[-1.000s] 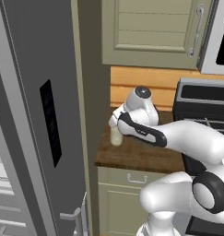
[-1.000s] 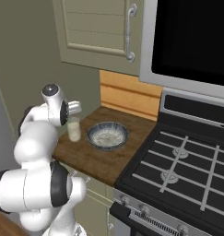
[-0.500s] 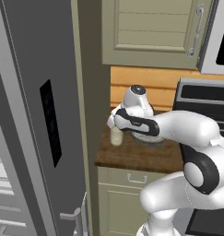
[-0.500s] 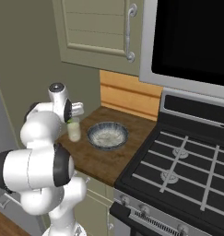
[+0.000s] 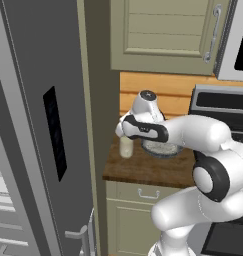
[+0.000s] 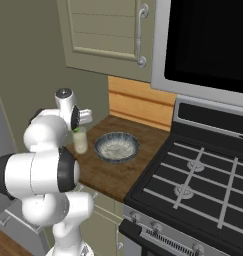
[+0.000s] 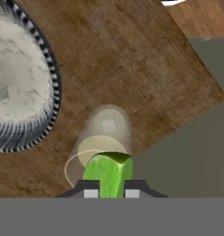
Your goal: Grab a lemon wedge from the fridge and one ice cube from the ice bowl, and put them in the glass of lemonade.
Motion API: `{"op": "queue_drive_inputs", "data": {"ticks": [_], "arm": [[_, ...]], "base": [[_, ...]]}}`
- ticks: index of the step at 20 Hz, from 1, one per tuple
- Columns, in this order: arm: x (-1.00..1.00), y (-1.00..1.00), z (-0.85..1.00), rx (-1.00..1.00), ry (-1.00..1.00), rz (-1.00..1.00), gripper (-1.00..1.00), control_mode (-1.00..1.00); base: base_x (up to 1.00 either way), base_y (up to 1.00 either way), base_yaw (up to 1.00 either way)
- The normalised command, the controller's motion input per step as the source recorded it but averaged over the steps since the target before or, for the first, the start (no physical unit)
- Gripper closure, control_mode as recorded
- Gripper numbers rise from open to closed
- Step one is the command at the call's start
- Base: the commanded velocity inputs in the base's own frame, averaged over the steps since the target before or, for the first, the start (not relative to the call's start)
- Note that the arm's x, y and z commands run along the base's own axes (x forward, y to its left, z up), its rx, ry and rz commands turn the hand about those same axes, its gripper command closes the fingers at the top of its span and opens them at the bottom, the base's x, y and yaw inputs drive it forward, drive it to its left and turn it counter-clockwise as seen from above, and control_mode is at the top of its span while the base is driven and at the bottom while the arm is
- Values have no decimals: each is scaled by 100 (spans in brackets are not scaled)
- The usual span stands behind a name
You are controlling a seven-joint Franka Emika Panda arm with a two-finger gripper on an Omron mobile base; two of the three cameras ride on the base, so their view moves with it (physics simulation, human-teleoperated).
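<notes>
A: What is lying around the tool?
B: A wooden counter [image 7: 132, 69] is spreading beneath the gripper [image 7: 108, 188], with the ice bowl [image 7: 44, 110] sitting off to one side.
A: And its jaws?
B: They are pinching the lemon wedge [image 7: 107, 173], hanging right above the glass of lemonade [image 7: 102, 138], over its rim.

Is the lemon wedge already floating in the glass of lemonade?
No: in the hand view the lemon wedge sits pinched between the jaws of the gripper, above the rim of the glass.
</notes>
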Motion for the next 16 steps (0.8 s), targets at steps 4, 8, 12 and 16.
{"op": "queue_drive_inputs", "data": {"ticks": [4, 8, 12, 16], "arm": [[6, 0, -7, 0, 0, 0, 100, -100], [0, 0, 0, 0, 0, 0, 100, -100], [0, 0, 0, 0, 0, 0, -100, -100], [0, 0, 0, 0, 0, 0, -100, -100]], "base": [[0, 0, 0], [0, 0, 0], [0, 0, 0], [0, 0, 0]]}}
